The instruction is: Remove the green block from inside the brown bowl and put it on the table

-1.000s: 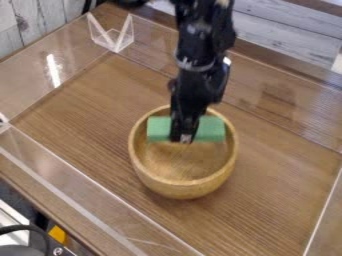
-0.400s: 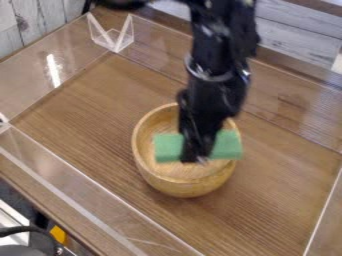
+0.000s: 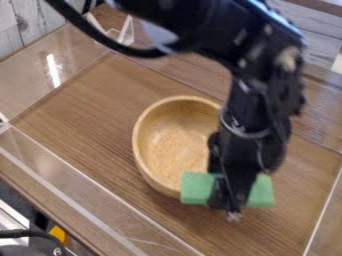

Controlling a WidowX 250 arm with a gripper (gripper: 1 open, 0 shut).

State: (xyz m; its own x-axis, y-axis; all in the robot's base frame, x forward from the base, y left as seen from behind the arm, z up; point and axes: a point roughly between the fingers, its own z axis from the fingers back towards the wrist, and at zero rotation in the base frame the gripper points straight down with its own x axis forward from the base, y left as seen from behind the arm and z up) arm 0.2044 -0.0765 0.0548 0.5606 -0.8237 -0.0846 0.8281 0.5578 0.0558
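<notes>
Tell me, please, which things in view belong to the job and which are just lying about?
Part of the job:
green block, gripped
brown bowl, now empty
gripper, shut on the block
table

Just there:
clear acrylic walls
clear stand at the back

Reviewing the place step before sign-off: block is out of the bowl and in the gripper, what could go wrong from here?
1. The green block hangs right beside the brown bowl; it could clip the rim or land against it.
2. The gripper seems to pinch it mid-length; it might pivot or tip when released.
3. The arm hides the table beneath, so the landing spot is unclear.
</notes>
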